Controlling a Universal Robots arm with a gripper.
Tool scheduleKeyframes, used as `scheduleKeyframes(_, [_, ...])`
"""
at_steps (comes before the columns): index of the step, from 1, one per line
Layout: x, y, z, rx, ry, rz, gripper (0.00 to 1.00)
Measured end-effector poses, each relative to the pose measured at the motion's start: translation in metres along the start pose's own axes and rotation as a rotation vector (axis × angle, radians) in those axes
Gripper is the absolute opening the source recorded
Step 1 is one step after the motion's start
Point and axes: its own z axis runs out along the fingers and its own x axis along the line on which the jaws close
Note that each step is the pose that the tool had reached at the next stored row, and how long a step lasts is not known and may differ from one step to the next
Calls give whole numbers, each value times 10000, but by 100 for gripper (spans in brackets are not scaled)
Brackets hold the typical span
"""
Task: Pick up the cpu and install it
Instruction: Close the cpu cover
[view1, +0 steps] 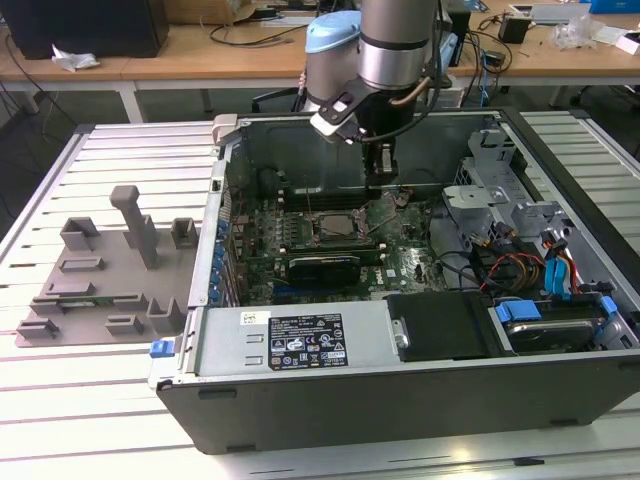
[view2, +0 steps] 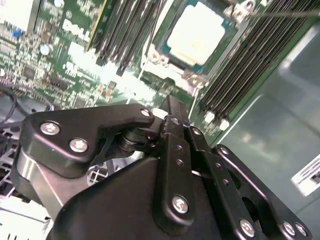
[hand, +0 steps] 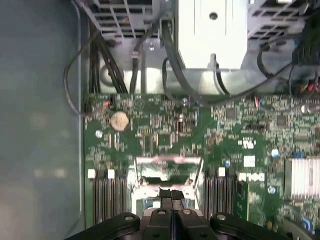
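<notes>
The slatted white table (view1: 100, 150) carried everything, and on it the open computer case (view1: 400, 400) lay on its side, its walls standing all round the pincer (hand: 172, 194). The arm (view1: 395, 45) came down into the case from above. Below the pincer spread the green motherboard (hand: 165, 130), with dark cables and a metal bracket past its far edge.

The power supply box (view1: 290, 340), with its labelled face up, sat along the case's near wall, well apart from the pincer. The grey moulded tray (view1: 60, 300) lay outside the case on the table, far from the pincer toward the exterior view's left.

In the first wrist view, rows of memory slots (hand: 102, 197) ran on either side of the fingertips. The metal-framed socket (view2: 192, 76) sat on the board just beyond the tips.

The cpu (view2: 199, 31) lay flat inside that socket, its pale metal top facing up, close in front of the pincer but not touching it. A round coin battery (hand: 119, 121) sat further out on the board.

The pincer hung just above the board with its two fingers (hand: 164, 196) drawn together side by side, only a thin line between them, and it held nothing.
</notes>
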Motion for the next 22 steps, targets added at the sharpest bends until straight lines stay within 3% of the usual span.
scheduleKeyframes(5, [0,281,-3,4,1,0,11])
scheduleKeyframes(9, [1,388,-4,13,0,-1,11])
scheduleKeyframes(11, [1,455,17,66,1,-1,11])
scheduleKeyframes(18, [3,514,170,280,-1,0,11])
scheduleKeyframes(22, [3,516,184,296,-1,1,11])
